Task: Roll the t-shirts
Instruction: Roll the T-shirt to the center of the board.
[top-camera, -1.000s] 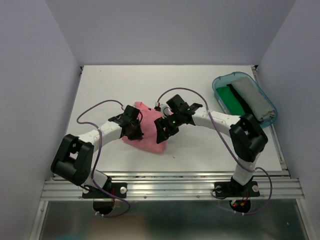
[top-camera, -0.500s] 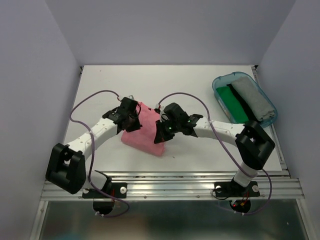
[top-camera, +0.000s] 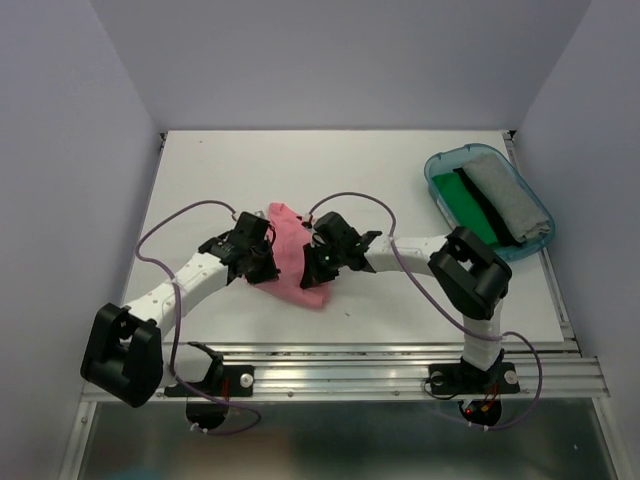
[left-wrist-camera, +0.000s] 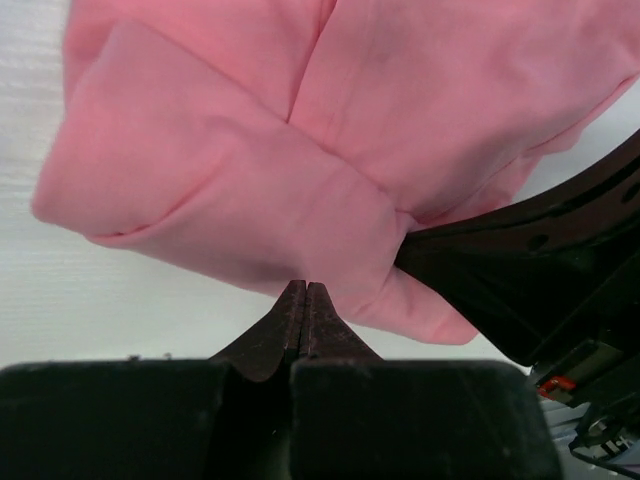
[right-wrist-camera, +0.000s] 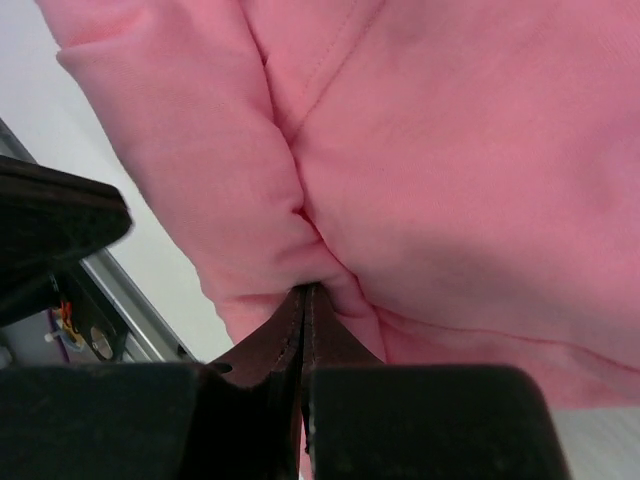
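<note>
Tub (top-camera: 546, 216) of teal plastic stands at the right edge of the worktop (top-camera: 350, 165), holding a green cloth (top-camera: 466, 197) and a grey cloth (top-camera: 500, 192), well apart from both arms. The pink t-shirt (top-camera: 290, 255) lies bunched mid-worktop in soft folds. The right gripper pinches it; the left gripper (left-wrist-camera: 305, 290) hovers empty just above its edge, fingers closed.

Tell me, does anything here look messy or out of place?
The salmon-pink cloth t-shirt lies bunched in a lumpy heap, pinched by the right fingers, the left fingers shut just above it. Nothing else stands out.
</note>
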